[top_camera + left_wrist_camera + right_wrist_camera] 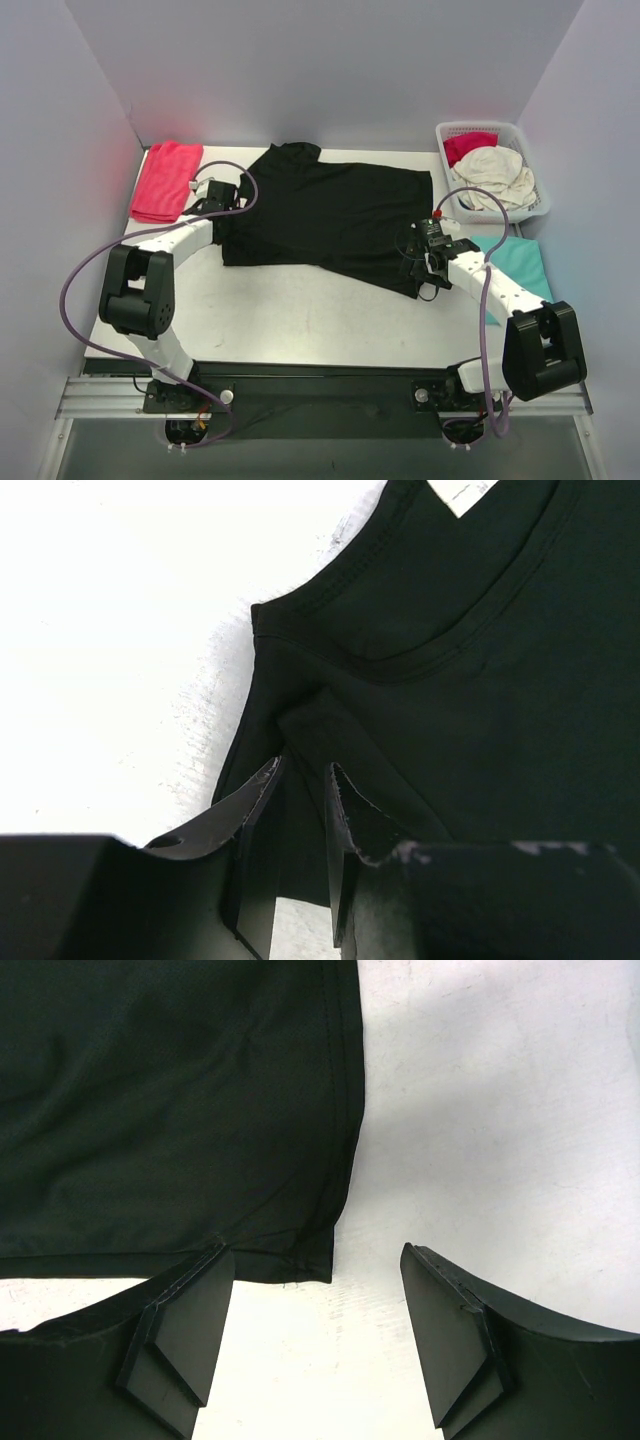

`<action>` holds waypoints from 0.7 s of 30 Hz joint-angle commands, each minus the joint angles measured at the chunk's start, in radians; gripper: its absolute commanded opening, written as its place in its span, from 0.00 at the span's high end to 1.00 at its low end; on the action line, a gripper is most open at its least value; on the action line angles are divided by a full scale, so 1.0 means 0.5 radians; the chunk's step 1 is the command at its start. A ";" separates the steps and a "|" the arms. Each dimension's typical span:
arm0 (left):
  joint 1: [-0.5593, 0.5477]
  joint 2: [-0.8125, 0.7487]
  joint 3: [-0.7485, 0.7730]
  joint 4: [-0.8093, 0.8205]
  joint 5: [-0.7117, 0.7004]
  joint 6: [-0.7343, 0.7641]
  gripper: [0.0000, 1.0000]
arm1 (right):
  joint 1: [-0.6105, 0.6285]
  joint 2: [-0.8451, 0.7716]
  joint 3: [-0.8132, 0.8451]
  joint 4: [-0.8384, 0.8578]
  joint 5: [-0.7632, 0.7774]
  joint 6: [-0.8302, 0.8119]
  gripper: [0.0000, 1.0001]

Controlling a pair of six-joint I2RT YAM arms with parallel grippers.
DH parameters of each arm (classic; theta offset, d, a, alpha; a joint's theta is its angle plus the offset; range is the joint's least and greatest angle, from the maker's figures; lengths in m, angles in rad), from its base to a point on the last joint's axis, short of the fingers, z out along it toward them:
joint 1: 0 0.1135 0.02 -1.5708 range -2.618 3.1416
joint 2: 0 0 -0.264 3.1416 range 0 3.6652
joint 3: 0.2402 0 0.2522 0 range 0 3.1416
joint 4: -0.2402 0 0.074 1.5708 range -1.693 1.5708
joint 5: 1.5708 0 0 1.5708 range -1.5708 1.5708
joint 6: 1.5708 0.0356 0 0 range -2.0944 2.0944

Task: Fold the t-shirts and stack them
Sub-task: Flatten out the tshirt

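A black t-shirt (pixel 330 210) lies spread flat across the middle of the table, with its neck toward the back left. My left gripper (pixel 224 208) is at the shirt's left shoulder. In the left wrist view the gripper (pixel 305 772) is partly open over a fold of black cloth (pixel 480 680) just below the collar. My right gripper (pixel 414 264) is at the shirt's near right hem corner. In the right wrist view it (pixel 312 1255) is open wide and the hem corner (pixel 300 1250) lies between the jaws. The left finger (pixel 185 1310) overlaps the hem.
A folded red t-shirt (pixel 165 180) lies at the back left. A teal t-shirt (pixel 522 265) lies flat at the right, beside the right arm. A white lattice basket (pixel 480 127) at the back right holds a cream shirt (pixel 495 172) and a red one (pixel 468 145).
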 commanded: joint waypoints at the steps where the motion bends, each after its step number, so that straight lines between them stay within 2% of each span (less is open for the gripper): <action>1: -0.001 0.064 0.064 0.085 -0.037 0.000 0.67 | 0.009 0.015 0.053 -0.068 0.064 0.000 0.32; 21: 0.029 0.211 0.165 0.186 -0.055 0.046 0.68 | 0.009 0.094 0.090 -0.080 0.055 -0.009 0.32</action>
